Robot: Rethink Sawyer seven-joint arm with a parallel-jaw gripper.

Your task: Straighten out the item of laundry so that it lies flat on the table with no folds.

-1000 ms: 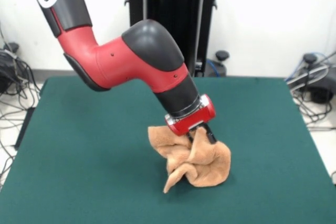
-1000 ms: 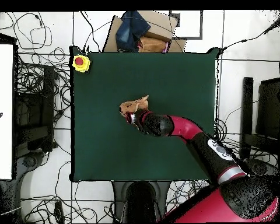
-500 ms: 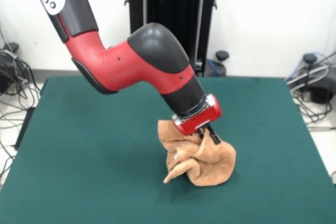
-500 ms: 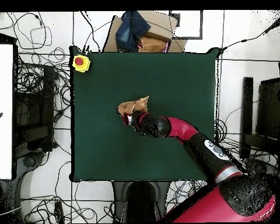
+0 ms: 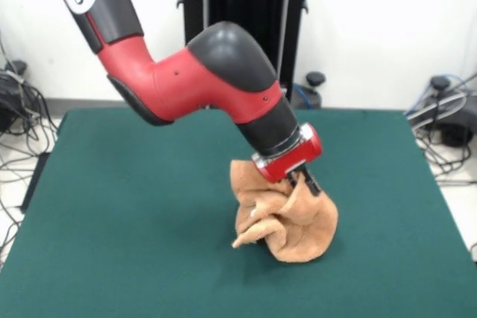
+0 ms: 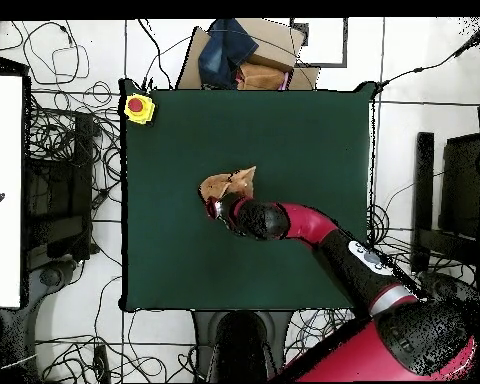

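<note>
From the front, the red and black arm (image 5: 201, 72) comes down from the 11 o'clock corner and bends at a big black elbow. Then it slants down toward 4 o'clock. Its red wrist ends just above the towel (image 5: 285, 217). The gripper (image 5: 305, 182) pokes down into the top of the towel, and its dark fingers (image 5: 308, 182) are pinched close together on a fold of the cloth. The towel is tan-orange and fluffy. It is all bunched up in a tall lump, pulled up at the top where the gripper holds it. One pointy corner sticks out at the lump's 8 o'clock side. The bottom of the lump sits on the green table (image 5: 134, 206), a bit toward 4 o'clock from the middle.

From overhead, the arm (image 6: 304, 225) starts at the 5 o'clock corner and reaches up toward 10 o'clock over the table (image 6: 304, 140). The gripper (image 6: 220, 203) is at the end, right against the towel (image 6: 227, 184); I cannot see its fingers here. The towel looks like a small crumpled bundle with a pointed bit at its 1 o'clock side. It lies near the middle of the table, a little toward 9 o'clock. A yellow box with a red button (image 6: 138, 107) sits at the table's 10 o'clock corner, well apart from the towel.
</note>
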